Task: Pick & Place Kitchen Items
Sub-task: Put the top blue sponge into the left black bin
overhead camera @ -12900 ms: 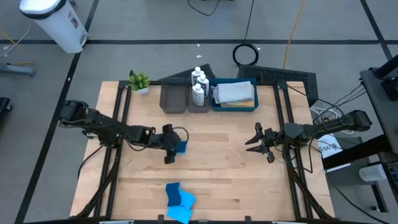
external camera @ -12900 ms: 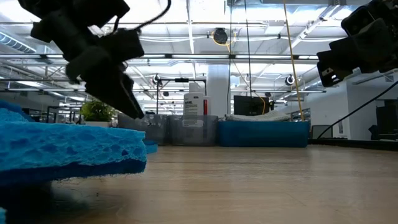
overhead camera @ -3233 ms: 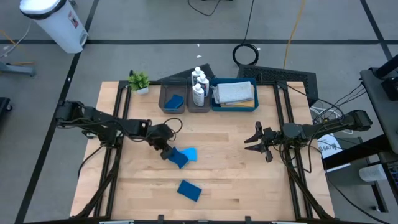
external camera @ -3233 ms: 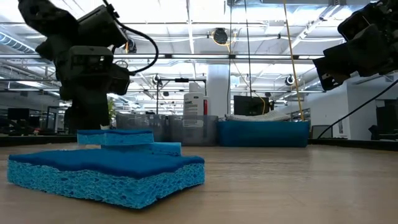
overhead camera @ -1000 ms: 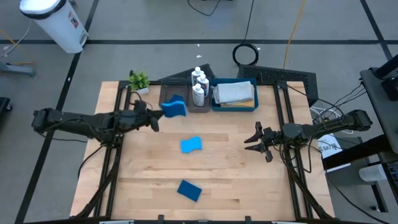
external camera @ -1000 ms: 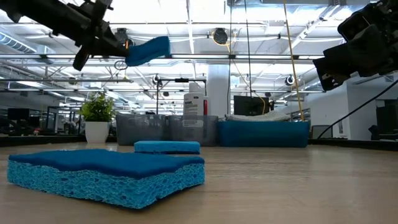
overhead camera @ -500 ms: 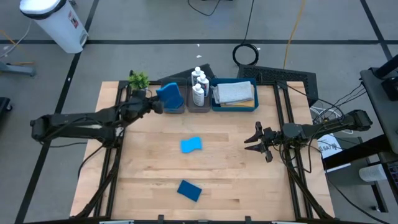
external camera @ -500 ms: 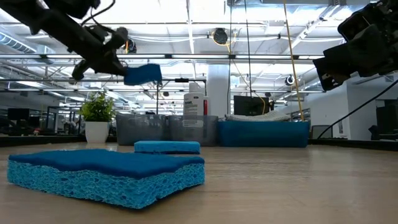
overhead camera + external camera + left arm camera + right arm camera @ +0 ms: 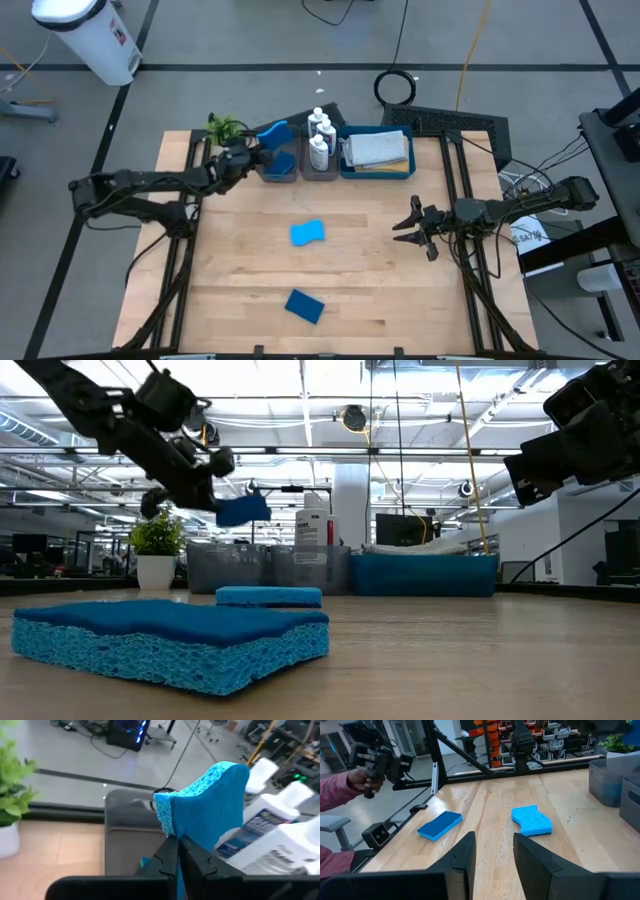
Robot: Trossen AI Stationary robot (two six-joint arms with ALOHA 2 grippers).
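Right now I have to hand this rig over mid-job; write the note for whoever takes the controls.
Left gripper: shut on a blue sponge, held in the air over the grey tray at the back of the table.
Right gripper: open, holding nothing, waiting at the right side of the table.
Done: another sponge seems to lie in the grey tray already; the white bottles stand in the next tray and a folded cloth lies in the blue tray.
Left: release the held sponge into the grey tray, then fetch the light-blue sponge at mid-table and the dark-blue sponge near the front edge.
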